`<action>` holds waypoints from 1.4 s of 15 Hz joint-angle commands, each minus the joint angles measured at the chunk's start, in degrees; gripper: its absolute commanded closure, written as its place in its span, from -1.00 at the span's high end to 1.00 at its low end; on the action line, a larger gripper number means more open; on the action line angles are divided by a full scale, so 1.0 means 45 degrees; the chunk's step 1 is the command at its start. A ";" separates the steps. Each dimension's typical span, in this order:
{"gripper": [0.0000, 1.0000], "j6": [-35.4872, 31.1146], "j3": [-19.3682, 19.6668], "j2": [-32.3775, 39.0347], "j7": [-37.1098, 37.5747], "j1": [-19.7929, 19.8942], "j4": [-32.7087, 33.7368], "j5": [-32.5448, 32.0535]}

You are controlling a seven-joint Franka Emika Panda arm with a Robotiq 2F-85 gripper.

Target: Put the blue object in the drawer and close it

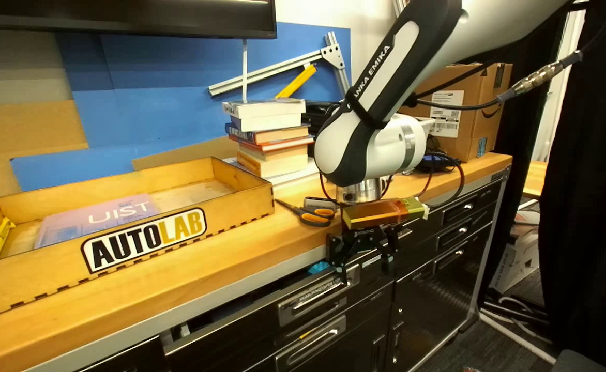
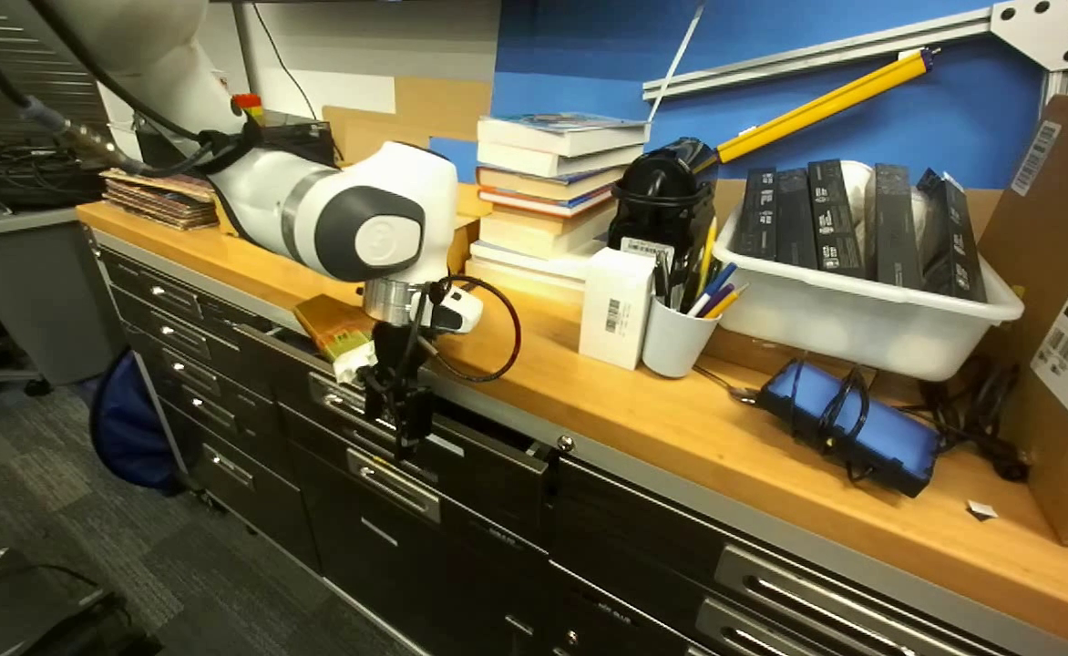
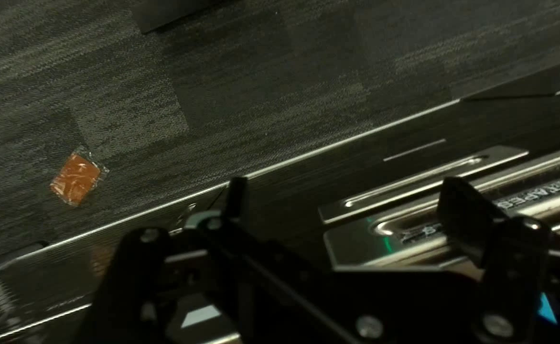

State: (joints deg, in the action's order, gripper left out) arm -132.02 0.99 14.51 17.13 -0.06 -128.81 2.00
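Observation:
The drawer [image 1: 220, 323] is dark, with a silvery bar handle, and stands partly pulled out under the worktop. It also shows in an exterior view [image 2: 498, 474], and its handle plate shows in the wrist view [image 3: 356, 241]. The blue object [image 1: 318, 267] lies inside the drawer, partly hidden by the drawer front and worktop. A small piece of it shows behind a finger in the wrist view [image 3: 546, 308]. My gripper [image 1: 366, 273] is open and empty, pointing down by the drawer front near the handle. Its fingers are wide apart in the wrist view [image 3: 344, 200].
Orange-handled scissors [image 1: 316, 214] lie on the worktop [image 1: 261, 245] close to the gripper. A wooden tray [image 1: 243, 188] and a book stack [image 1: 272, 137] stand there too. A pen cup [image 2: 677, 339], white tub [image 2: 862, 314] and cardboard box [image 1: 468, 108] stand further along.

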 commanded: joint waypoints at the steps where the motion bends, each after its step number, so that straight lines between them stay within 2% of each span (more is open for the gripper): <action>1: 1.00 -0.1010 0.0534 0.0346 0.2784 -0.0682 0.0317 -0.0982; 7: 1.00 -0.0889 0.1254 0.0199 0.7612 -0.1727 0.0102 -0.3936; 12: 1.00 -0.0149 0.1105 0.0047 0.9743 -0.1884 0.0092 -0.5253; 14: 1.00 -0.0046 0.0961 -0.0278 0.9723 -0.1795 -0.0121 -0.5236; 15: 1.00 -0.0397 0.0812 -0.0809 0.9007 -0.1623 -0.0540 -0.4953; 17: 1.00 -0.0387 0.0753 -0.1786 0.8239 -0.1587 -0.1119 -0.5310; 21: 1.00 0.0386 0.0347 -0.4371 0.5602 -0.1390 -0.2212 -0.5805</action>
State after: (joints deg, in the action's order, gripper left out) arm -132.32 4.39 5.55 49.40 -7.72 -133.29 -21.93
